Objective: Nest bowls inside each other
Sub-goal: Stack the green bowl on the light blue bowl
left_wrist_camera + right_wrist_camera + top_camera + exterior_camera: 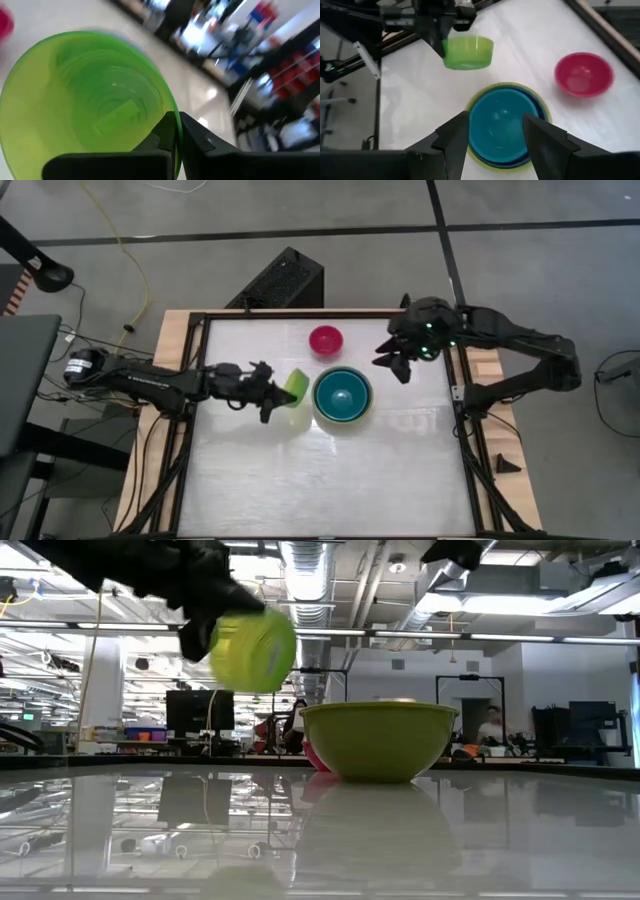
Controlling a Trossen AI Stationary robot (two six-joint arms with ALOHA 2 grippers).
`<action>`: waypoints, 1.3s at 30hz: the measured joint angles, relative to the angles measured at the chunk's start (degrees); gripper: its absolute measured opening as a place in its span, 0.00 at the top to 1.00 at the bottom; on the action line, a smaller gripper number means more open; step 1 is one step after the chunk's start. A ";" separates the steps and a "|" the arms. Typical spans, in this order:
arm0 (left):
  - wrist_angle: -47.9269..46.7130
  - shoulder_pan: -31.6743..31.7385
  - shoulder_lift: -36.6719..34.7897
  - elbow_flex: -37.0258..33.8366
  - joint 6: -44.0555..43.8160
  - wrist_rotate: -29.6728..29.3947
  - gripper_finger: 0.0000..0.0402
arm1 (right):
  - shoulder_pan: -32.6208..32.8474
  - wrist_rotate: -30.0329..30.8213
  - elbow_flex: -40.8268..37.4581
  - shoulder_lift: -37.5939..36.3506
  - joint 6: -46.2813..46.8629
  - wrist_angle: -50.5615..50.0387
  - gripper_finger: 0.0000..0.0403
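A small bright green bowl (296, 387) hangs above the table, just left of the stack, with my left gripper (272, 396) shut on it. It also shows high in the low view, the green bowl (254, 650) tipped on its side. The large olive-green bowl (380, 740) stands on its base at the table's middle, with the teal bowl (536, 107) and the light blue bowl (497, 122) nested in it. A magenta-pink bowl (326, 339) stands alone behind it. My right gripper (495, 137) hovers open above the stack's right, touching nothing. My left gripper pinches the green bowl's rim (169, 107), one finger inside the bowl and one finger (200, 140) outside its wall. The fingers come nearly level from the table's left. The bowl is lifted clear of the table and tipped on its side.
A black box (280, 280) sits on the floor beyond the table's far edge. The table's raised frame (460, 395) runs close beside my right arm. The near half of the white tabletop (320, 480) is bare.
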 joint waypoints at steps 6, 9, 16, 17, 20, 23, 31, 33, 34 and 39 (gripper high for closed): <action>2.72 2.83 1.57 4.27 4.49 2.12 1.00 | 3.28 6.73 0.00 -2.95 1.94 -2.00 0.46; -0.87 3.62 4.59 9.38 8.72 5.38 1.00 | 4.09 8.03 -0.02 -3.46 2.37 -2.94 0.46; -21.09 3.93 17.18 27.61 21.75 7.91 1.00 | 4.33 9.09 -0.04 -4.05 5.20 -8.32 0.46; -24.52 3.93 18.96 30.26 23.53 7.88 1.00 | 4.34 10.06 -0.04 -4.15 5.97 -9.15 0.46; -32.79 3.59 24.22 37.76 29.02 6.22 1.00 | 4.60 14.60 -0.04 -5.31 9.88 -13.59 0.46; -40.50 3.32 29.26 44.73 34.35 3.91 1.00 | 5.18 22.01 -0.04 -7.35 16.75 -19.53 0.46; -49.74 1.69 42.14 57.96 41.86 -2.38 1.00 | 9.36 29.84 -0.18 -15.10 24.58 -23.74 0.46; -51.75 1.41 44.76 60.39 42.13 -2.92 1.00 | 10.90 30.92 -1.34 -17.12 25.97 -22.93 0.46; -52.94 1.28 45.90 61.59 42.13 -3.19 1.00 | 11.64 31.30 -2.30 -18.36 26.88 -22.76 0.46; -55.68 0.43 49.68 65.38 42.17 -4.49 1.00 | 15.23 33.29 -8.91 -24.61 32.80 -22.55 0.46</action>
